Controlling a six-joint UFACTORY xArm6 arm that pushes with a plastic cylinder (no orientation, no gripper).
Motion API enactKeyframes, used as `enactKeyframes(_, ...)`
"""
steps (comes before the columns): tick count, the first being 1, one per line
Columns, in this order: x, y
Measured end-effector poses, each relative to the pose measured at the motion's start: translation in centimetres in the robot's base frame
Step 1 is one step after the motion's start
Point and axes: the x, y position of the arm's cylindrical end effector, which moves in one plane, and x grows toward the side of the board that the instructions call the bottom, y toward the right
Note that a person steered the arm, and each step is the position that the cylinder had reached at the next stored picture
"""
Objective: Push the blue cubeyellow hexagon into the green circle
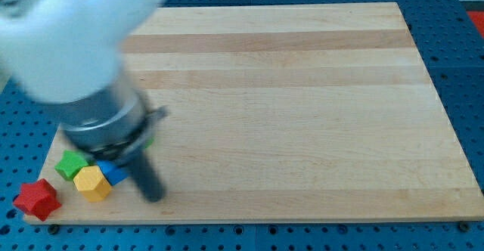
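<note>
- Nearest, by the board's bottom-left corner, the red block (36, 199) hangs off the edge.
- Just beyond, yellow hexagon (92, 183), blue cube (115, 172) and green block (72, 163) already touch; little seems left.
- My tip (153, 194), a bare rod without fingers, sweeps along right of the cube.

A pale wooden board (302, 107) lies on a blue perforated bench (465, 69). Clustered at its lower left corner sit a green block (71, 163), a yellow hexagon (92, 183), a blue cube (115, 173) and a red star-shaped block (37, 199)
</note>
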Motion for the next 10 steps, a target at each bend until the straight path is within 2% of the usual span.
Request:
enactKeyframes(1,-9.2,2.4)
enactKeyframes(2,-21.9,1.6)
enactKeyframes(3,-21.2,-13.3)
enactKeyframes(4,-17.9,-19.4)
enactKeyframes(6,-15.4,-19.7)
enactKeyframes(8,-7.3,-19.7)
enactKeyframes(9,1.2,-19.6)
enactKeyframes(10,1.9,-19.7)
